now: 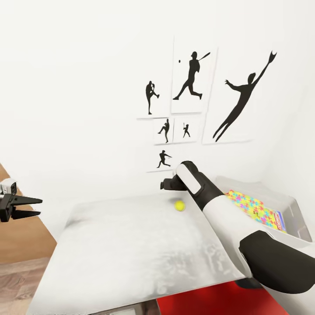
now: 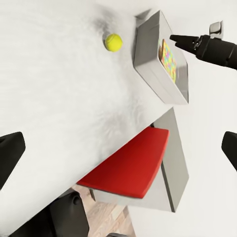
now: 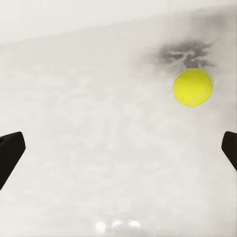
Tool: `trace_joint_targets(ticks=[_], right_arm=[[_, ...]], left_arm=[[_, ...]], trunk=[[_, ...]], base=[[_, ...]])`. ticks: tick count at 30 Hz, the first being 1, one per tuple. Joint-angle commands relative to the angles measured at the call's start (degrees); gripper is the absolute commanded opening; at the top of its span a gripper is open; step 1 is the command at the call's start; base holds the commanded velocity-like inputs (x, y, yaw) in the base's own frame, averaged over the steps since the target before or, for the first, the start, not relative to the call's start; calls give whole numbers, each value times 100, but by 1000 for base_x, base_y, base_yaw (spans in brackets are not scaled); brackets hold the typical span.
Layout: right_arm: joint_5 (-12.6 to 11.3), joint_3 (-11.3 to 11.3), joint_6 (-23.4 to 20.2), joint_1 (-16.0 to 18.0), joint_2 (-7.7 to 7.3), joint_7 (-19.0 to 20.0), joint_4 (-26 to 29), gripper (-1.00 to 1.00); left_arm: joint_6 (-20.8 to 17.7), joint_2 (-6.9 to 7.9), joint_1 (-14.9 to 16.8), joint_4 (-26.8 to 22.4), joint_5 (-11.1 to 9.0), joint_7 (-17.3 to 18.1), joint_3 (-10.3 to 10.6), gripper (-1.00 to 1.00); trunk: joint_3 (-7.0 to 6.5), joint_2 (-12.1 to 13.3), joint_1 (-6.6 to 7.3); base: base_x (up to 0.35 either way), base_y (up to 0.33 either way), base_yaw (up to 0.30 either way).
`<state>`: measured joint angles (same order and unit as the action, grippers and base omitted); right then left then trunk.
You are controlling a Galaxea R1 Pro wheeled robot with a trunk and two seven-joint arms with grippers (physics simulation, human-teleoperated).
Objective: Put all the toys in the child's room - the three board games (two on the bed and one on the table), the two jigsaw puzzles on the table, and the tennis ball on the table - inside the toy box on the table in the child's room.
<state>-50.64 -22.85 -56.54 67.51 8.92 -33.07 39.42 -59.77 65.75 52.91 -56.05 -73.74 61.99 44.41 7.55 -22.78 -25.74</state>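
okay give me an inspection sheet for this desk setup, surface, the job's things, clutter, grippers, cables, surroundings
Surface: pale grey table, bare apart from the ball and the toy box.
Job's things: tennis ball loose on the table; toy box at the table's right end, with a jigsaw puzzle and a board game inside.
Clutter: nothing seen.
Grippers: left gripper jaws open, off the table's left edge; right gripper jaws open, above the table near the ball, empty.
Cables: nothing seen.
Surroundings: white wall with baseball silhouettes; red seat under the table.

A small yellow-green tennis ball (image 1: 179, 205) sits on the far part of the pale grey table (image 1: 131, 253). To its right stands the light grey toy box (image 1: 294, 209). Inside it lie a bright jigsaw puzzle (image 1: 248, 204) and a blue board game (image 1: 279, 221).
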Motion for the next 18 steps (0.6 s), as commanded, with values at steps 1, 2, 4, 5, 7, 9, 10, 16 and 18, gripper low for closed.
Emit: trace_joint_targets(ticks=[1, 2, 4, 5, 7, 9, 10, 16, 18], right_arm=[[-60, -17, -6, 7, -3, -59, 4, 100], [-60, -17, -6, 7, -4, -59, 4, 100], [-61, -17, -6, 7, -4, -59, 4, 100], [-61, -17, -6, 7, -3, -59, 4, 100], [-60, -17, -6, 7, -4, -59, 4, 100], [-60, -17, -6, 7, -4, -59, 4, 100], [-60, -17, -6, 7, -5, -59, 4, 100], [-60, -18, -6, 9, -5, -59, 4, 100], [-60, -18, -6, 8, -5, -59, 4, 100]], left_arm=[[-23, 5, 26, 6, -18, 24, 41, 100], [-23, 6, 26, 7, -18, 24, 41, 100], [-23, 4, 26, 7, -18, 24, 41, 100], [-23, 2, 26, 7, -18, 24, 41, 100], [-23, 1, 26, 6, -18, 24, 41, 100], [-23, 0, 26, 6, -18, 24, 41, 100], [-23, 0, 26, 5, -18, 24, 41, 100], [-23, 0, 26, 3, -11, 24, 41, 100], [-23, 1, 26, 5, -11, 24, 41, 100]], trunk=[[14, -14, -4], [14, -14, -4], [14, -14, -4], [14, -14, -4], [14, -14, -4], [14, -14, -4], [14, -14, -4], [14, -14, -4], [14, -14, -4]], base=[[0, 50, 113], [0, 32, 113], [0, 19, 107], [0, 11, 95], [0, 5, 71], [0, 2, 34], [0, 1, 22], [25, -19, 7], [79, -70, 1]])
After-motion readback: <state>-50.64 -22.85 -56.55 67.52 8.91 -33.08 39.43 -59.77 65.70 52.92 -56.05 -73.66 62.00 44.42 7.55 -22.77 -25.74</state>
